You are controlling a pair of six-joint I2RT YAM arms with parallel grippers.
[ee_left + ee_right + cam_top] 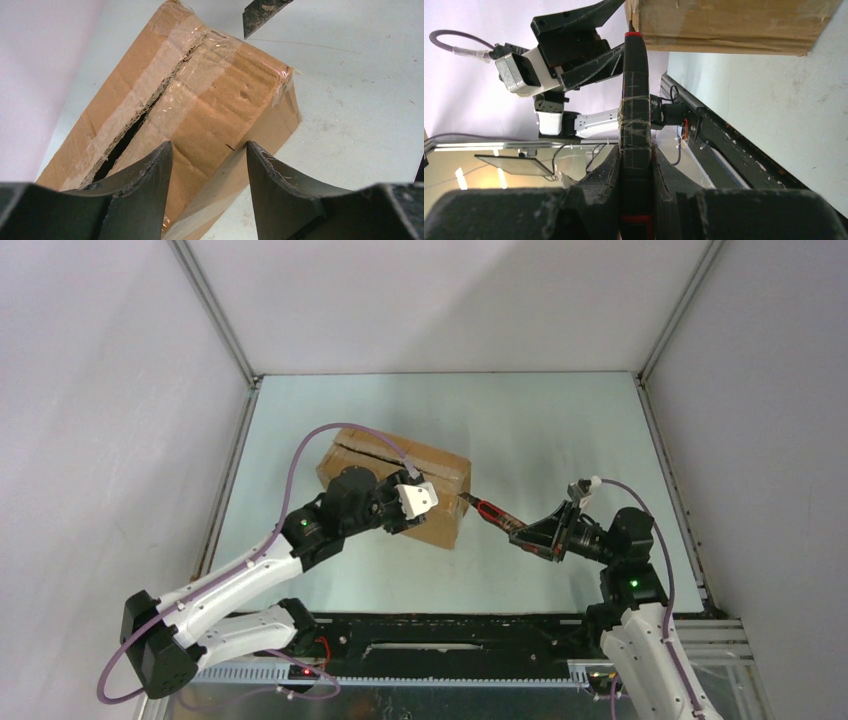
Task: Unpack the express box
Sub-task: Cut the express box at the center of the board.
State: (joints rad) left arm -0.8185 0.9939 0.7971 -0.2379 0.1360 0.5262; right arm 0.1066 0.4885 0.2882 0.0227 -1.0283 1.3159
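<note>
The express box [395, 462] is a brown taped carton lying at an angle left of the table's middle. Its top seam [127, 135] is split into a dark gap along part of its length. My left gripper [207, 147] is open and straddles the box's near top edge: one finger rests on the top face, the other at the side face. My right gripper [635, 150] is shut on a red and black utility knife [634, 90]. The knife's blade [260, 12] points at the box's right end [734, 25], at or just short of the cardboard. From above, the knife [492, 511] bridges my right gripper [530, 538] and the box.
White enclosure walls with metal corner posts [215, 315] close in the pale green table [560, 430] at left, back and right. A black rail [450, 630] runs along the near edge between the arm bases. The left arm's wrist [554, 55] shows beside the knife.
</note>
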